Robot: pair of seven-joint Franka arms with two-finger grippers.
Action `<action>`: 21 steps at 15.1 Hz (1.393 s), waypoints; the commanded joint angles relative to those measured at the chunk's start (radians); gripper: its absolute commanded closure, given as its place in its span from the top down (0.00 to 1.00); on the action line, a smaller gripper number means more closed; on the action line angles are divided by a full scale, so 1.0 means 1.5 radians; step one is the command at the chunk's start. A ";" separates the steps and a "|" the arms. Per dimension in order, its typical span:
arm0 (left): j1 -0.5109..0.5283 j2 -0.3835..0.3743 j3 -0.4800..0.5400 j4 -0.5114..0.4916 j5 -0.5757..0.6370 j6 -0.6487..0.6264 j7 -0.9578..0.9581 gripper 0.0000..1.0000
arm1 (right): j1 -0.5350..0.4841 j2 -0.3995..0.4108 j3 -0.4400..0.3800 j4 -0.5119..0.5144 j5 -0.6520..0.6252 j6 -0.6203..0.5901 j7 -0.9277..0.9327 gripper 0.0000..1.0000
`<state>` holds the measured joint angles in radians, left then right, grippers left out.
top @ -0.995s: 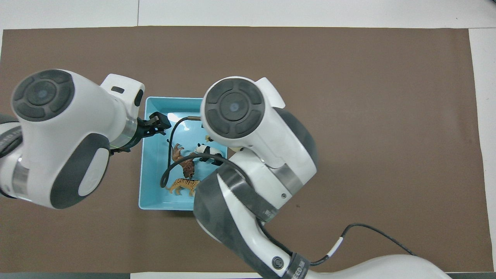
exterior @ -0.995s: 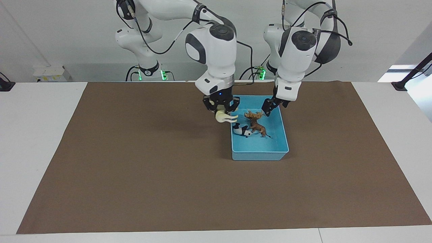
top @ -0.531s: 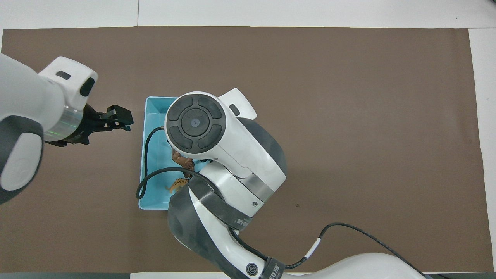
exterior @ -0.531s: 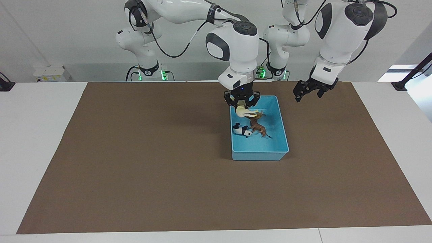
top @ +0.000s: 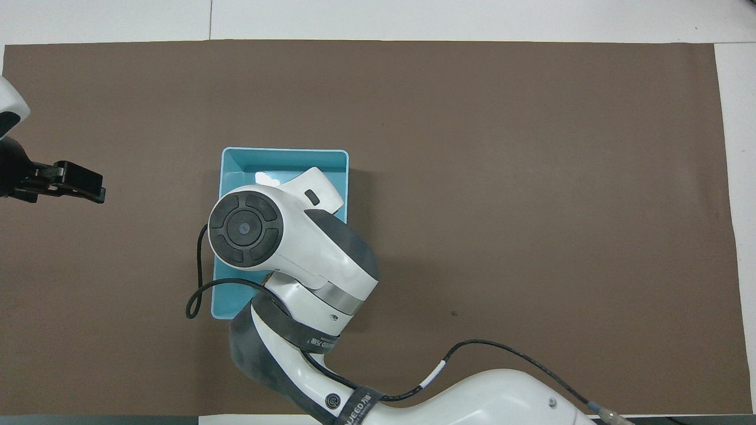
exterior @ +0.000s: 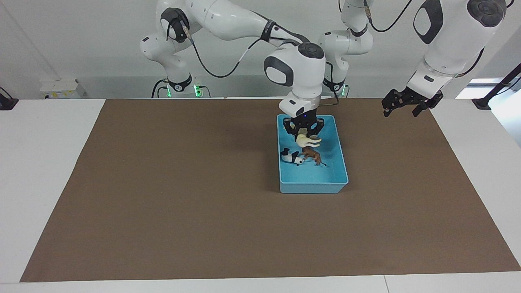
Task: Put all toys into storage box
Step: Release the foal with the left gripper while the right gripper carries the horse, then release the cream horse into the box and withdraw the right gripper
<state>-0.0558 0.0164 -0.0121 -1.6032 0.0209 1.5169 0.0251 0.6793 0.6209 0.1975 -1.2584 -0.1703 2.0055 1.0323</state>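
Brown mat. Smooth blue box, rounded corners, holds panda with lion at its 3 o'clock. Right gripper over box grips cream horse. Left gripper parted, empty, over mat's edge.

We are wearing glossy white shells with dark grey joint caps, black cables looping alongside, black tools, green lights glowing at our bases.

Right arm over storage box
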 commanded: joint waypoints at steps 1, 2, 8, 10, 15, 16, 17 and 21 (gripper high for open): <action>0.002 -0.007 -0.005 0.004 0.008 -0.024 0.013 1.00 | -0.004 0.012 -0.001 -0.005 -0.016 0.027 0.010 0.00; -0.002 -0.008 -0.004 0.002 0.008 -0.030 0.013 1.00 | 0.001 0.012 -0.001 -0.003 -0.009 0.018 0.011 0.00; 0.000 -0.019 -0.004 -0.016 0.008 -0.022 0.009 1.00 | -0.002 0.016 -0.002 0.026 -0.013 -0.026 0.055 1.00; -0.004 -0.018 -0.004 -0.014 0.009 -0.014 0.013 1.00 | -0.011 -0.004 -0.011 0.038 -0.016 -0.069 0.069 1.00; -0.007 -0.007 -0.009 0.016 0.008 0.006 0.036 1.00 | -0.138 -0.129 -0.051 -0.006 -0.008 -0.080 -0.039 1.00; -0.017 -0.007 -0.009 0.014 0.006 0.015 0.041 1.00 | -0.173 -0.149 -0.050 -0.015 -0.007 -0.086 -0.104 1.00; -0.019 -0.009 -0.008 0.010 0.004 0.022 0.041 1.00 | -0.203 -0.164 -0.050 -0.023 -0.007 -0.103 -0.165 1.00; -0.010 0.005 -0.008 0.001 0.003 0.050 0.043 1.00 | -0.320 -0.200 -0.050 -0.037 -0.007 -0.162 -0.368 1.00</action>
<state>-0.0708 0.0130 -0.0283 -1.5910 0.0208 1.5646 0.0694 0.2669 0.3617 0.1065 -1.2564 -0.1817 1.7767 0.5925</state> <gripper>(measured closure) 0.000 0.000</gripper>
